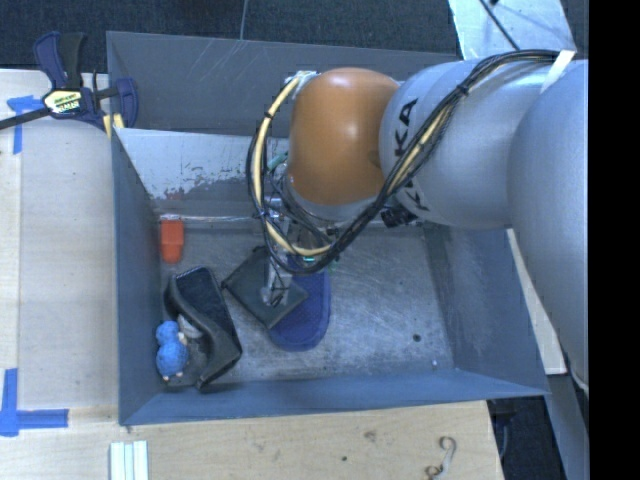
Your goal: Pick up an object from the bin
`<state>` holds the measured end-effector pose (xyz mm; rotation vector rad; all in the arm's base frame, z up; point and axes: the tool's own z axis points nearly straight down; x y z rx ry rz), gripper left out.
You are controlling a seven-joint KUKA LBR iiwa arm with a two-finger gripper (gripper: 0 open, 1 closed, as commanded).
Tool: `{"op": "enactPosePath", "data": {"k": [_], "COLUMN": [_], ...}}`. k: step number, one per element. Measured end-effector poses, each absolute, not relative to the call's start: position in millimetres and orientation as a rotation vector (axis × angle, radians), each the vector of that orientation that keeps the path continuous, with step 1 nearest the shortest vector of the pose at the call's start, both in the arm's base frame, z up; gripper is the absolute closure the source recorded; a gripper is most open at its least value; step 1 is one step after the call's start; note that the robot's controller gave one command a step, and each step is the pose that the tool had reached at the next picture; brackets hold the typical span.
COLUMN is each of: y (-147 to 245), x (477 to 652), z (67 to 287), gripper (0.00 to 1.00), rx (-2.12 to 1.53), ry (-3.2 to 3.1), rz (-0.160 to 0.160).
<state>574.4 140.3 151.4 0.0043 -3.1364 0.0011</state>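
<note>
Gripper (278, 290) hangs over one black square (250, 290) beside one blue oval (306, 320); you cannot tell its grip.

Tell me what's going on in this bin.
The arm's end effector is down in the grey bin, near its middle, over a dark flat square piece beside a blue oval thing. Whether it grips either is unclear. An orange block, a black curved thing and a small blue toy lie at the left.
</note>
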Motion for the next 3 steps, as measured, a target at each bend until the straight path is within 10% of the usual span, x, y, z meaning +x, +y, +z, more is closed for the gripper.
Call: {"op": "enactPosePath", "data": {"k": [1, 2, 3], "y": [130, 130, 126], "x": [577.1, 579.6, 567.6], "z": [66, 72, 219], "gripper": [0.00, 1.00, 1.00], "rx": [0.108, 0.106, 0.175], "ry": [-3.137, -3.145, -3.149], "rz": [0.000, -0.003, -0.002]}}
